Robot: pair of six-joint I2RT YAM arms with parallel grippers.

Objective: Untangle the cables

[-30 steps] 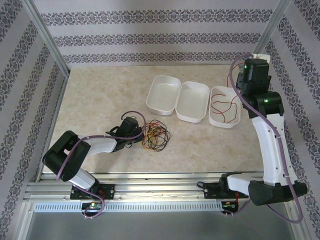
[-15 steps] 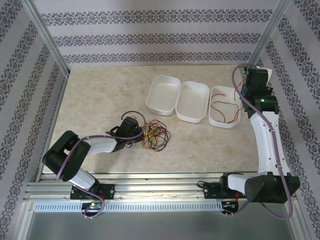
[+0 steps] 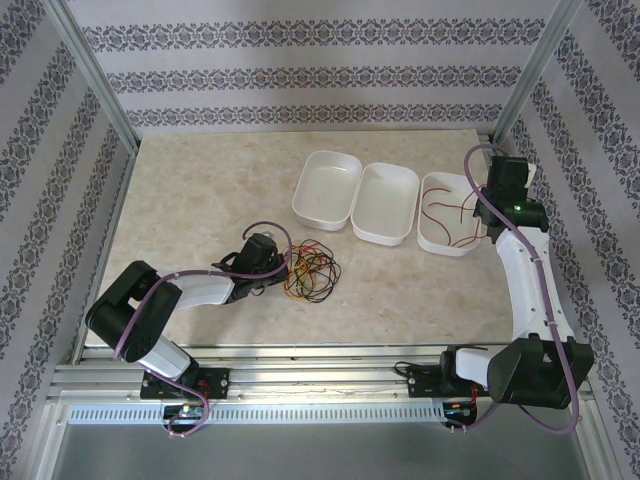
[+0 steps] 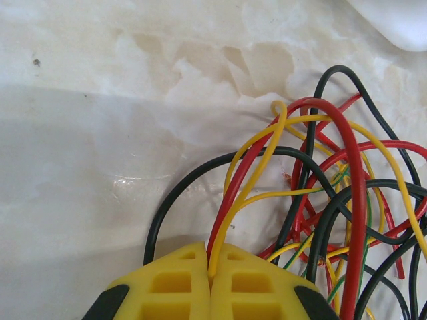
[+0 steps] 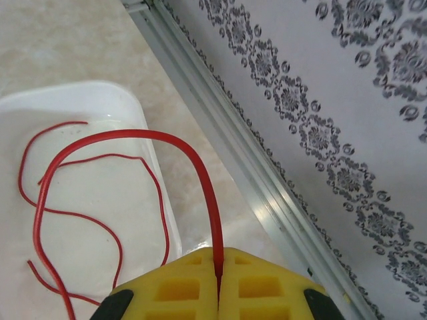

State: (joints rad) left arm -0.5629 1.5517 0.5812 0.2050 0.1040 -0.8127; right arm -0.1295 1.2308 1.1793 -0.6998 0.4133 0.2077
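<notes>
Tangle of cables (image 3: 312, 272) near centre, anchored by left gripper (image 4: 210, 260), pinched shut on a yellow cable (image 4: 248, 187). Right gripper (image 5: 218, 260) clamped tight on a red cable (image 5: 133, 135) looping into far-right white tray (image 5: 80, 89). Colour sorting, probably.

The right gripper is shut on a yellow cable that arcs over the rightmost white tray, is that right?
Not quite. The cable in the shut right gripper is red, not yellow, as the right wrist view shows. It does arc over the rightmost white tray.
</notes>
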